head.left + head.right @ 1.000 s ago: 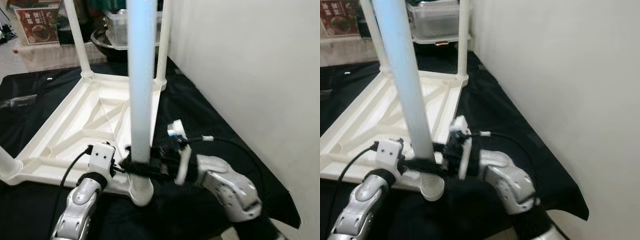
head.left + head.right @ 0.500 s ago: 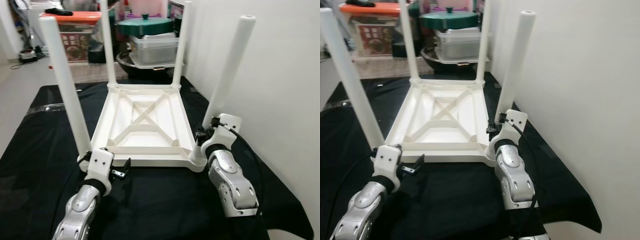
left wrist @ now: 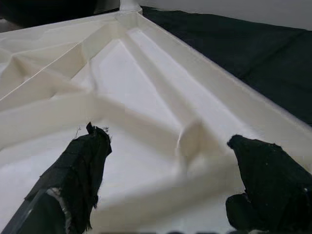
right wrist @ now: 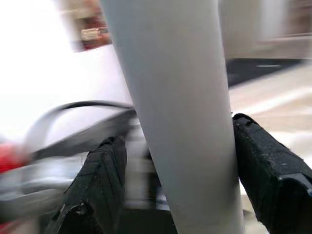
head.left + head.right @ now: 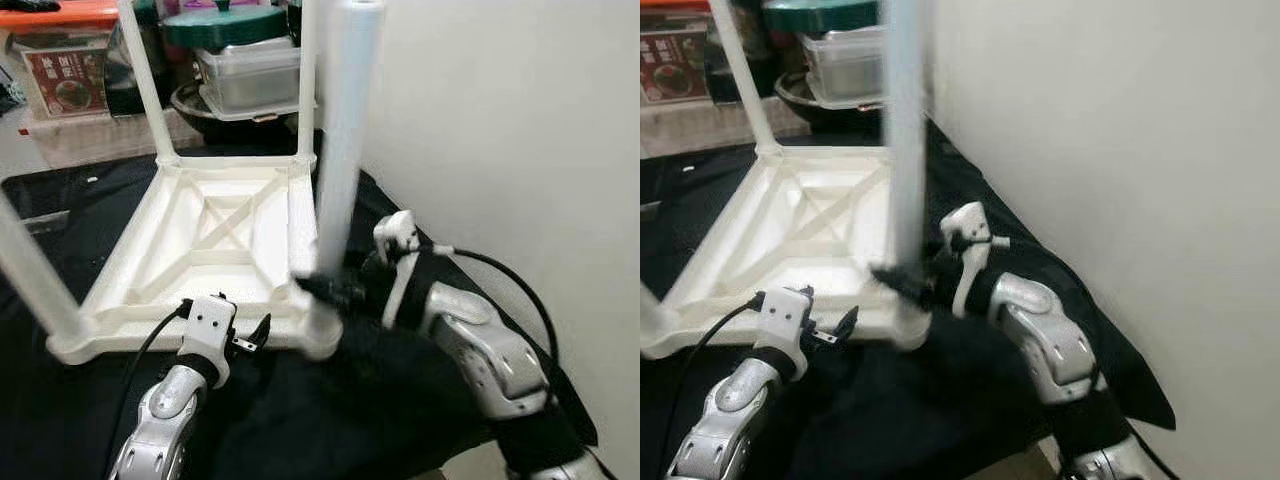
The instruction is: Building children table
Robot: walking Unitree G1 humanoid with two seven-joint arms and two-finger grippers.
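Observation:
A white plastic children's table (image 5: 200, 230) lies upside down on a black cloth, its legs pointing up. The near right leg (image 5: 340, 120) is blurred. My right gripper (image 5: 325, 290) reaches across from the right and is open around this leg just above its base. In the right wrist view only the right finger is at the leg (image 4: 175, 97). My left gripper (image 5: 252, 338) is open at the table's front rim. In the left wrist view its fingers (image 3: 83, 165) are spread wide over the ribbed underside (image 3: 146, 97) with nothing between them.
A pale wall (image 5: 500, 120) runs close along the right. Behind the table stand lidded boxes and a pot (image 5: 240, 70). The black cloth (image 5: 400, 400) ends near the right arm. Other legs rise at the far left (image 5: 145, 80), far right (image 5: 307, 80) and near left (image 5: 35, 280).
The whole picture has swung, so the camera moved. My right arm now reaches further leftward, with its gripper on the near right leg. The left gripper stays open at the front rim.

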